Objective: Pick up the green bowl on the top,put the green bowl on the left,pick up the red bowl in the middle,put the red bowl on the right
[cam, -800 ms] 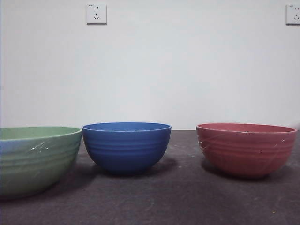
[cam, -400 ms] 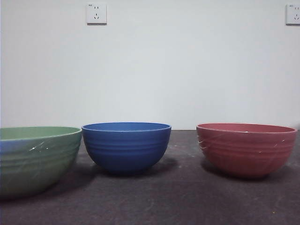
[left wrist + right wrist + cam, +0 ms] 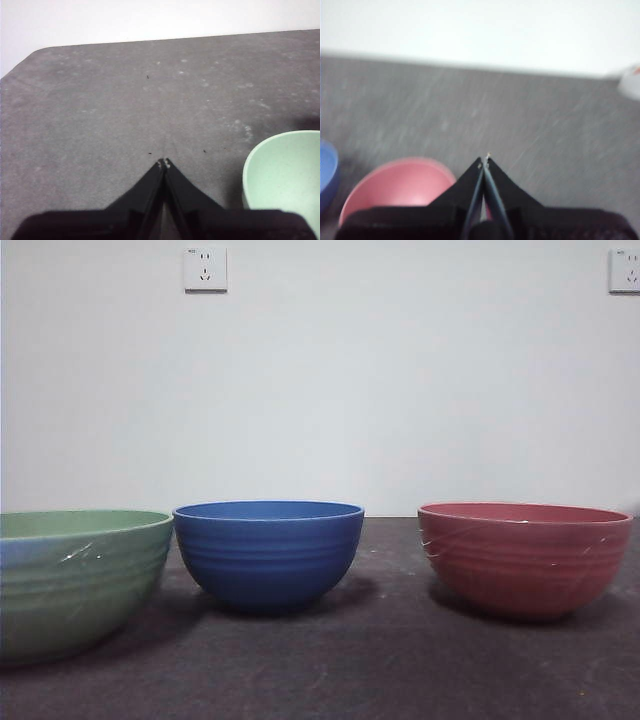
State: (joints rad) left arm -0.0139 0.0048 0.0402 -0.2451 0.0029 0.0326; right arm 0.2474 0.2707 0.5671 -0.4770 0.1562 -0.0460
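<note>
- The left end effector (image 3: 163,163) has its two black jaws pressed together, holding nothing, above the bare grey table (image 3: 125,100).
- The green bowl (image 3: 285,172) stands upright on the table just beside this end effector, apart from it.
- The right end effector (image 3: 484,160) is likewise closed and empty; this view is blurred.
- The red bowl (image 3: 397,186) sits close below and beside it, untouched, with the blue bowl (image 3: 327,170) farther off on that same side.
- In the front view, green (image 3: 80,580), blue (image 3: 268,552) and red (image 3: 525,555) stand separately in a row.
</note>
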